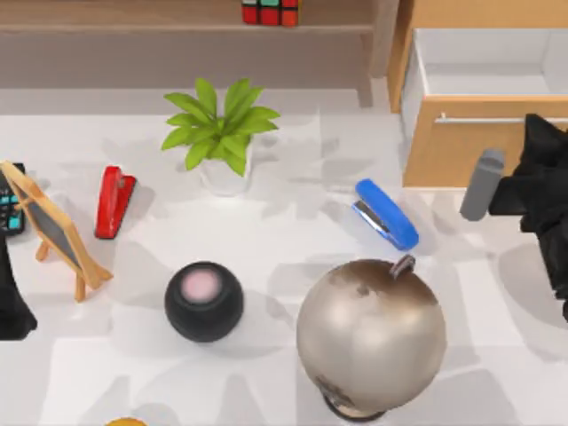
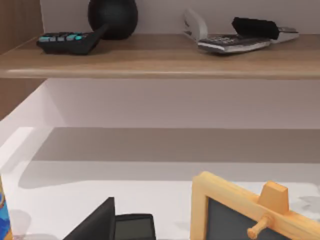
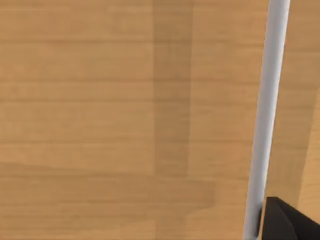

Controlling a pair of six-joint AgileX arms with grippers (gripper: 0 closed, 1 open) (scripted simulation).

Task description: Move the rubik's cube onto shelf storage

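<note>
Looking down from the top view, the rubik's cube (image 1: pixel 271 11) already sits on the shelf storage (image 1: pixel 177 28), on the board near its right end, just left of the wooden upright. By that lie I judge the placing done. My right arm (image 1: pixel 543 191) hangs at the table's right edge, in front of the drawer cabinet (image 1: pixel 484 133); the cube lies up and well to the left of it, with the plant (image 1: pixel 220 129) and blue stapler (image 1: pixel 386 214) lower in the view than the cube. My left arm (image 1: pixel 13 306) sits at the left edge, beside the small chalkboard (image 1: pixel 55 229), farther from the cube than the right.

From the left wrist view, the board carries a calculator (image 2: pixel 67 42) and a dark round thing (image 2: pixel 112 17).

From the right wrist view, the cabinet's wood front and its metal bar handle (image 3: pixel 267 120) stand close.

Neither pincer's opening can be told.
</note>
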